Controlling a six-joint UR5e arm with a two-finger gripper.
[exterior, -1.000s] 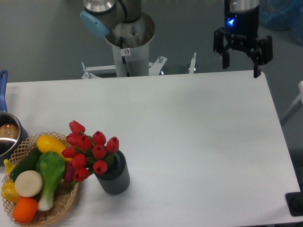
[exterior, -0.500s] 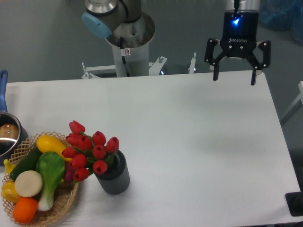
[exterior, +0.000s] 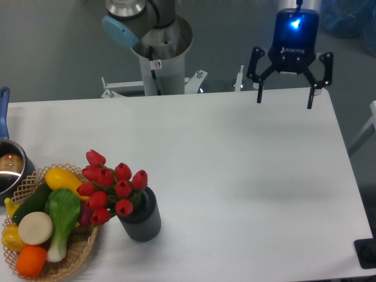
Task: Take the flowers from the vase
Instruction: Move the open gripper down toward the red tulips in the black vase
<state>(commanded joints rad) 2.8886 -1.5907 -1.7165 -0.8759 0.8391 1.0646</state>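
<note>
The flowers (exterior: 111, 187), a bunch of glossy red tulip buds with green stems, stand in the vase (exterior: 143, 218), a small dark grey ribbed cylinder near the table's front left. The bunch leans left, over the edge of a wicker basket. My gripper (exterior: 284, 100) hangs above the table's back right edge, far from the flowers. It is open, its two black fingers spread wide with nothing between them. A blue light glows on its body.
A wicker basket (exterior: 75, 251) of yellow, green and orange vegetables sits at the front left, touching the flowers. A metal pot (exterior: 10, 170) with a blue handle is at the left edge. The robot's base column (exterior: 158, 64) stands behind the table.
The gripper has turned about its axis so both fingers now face the camera, and it has shifted slightly left and lower. Flowers and vase have not moved.
</note>
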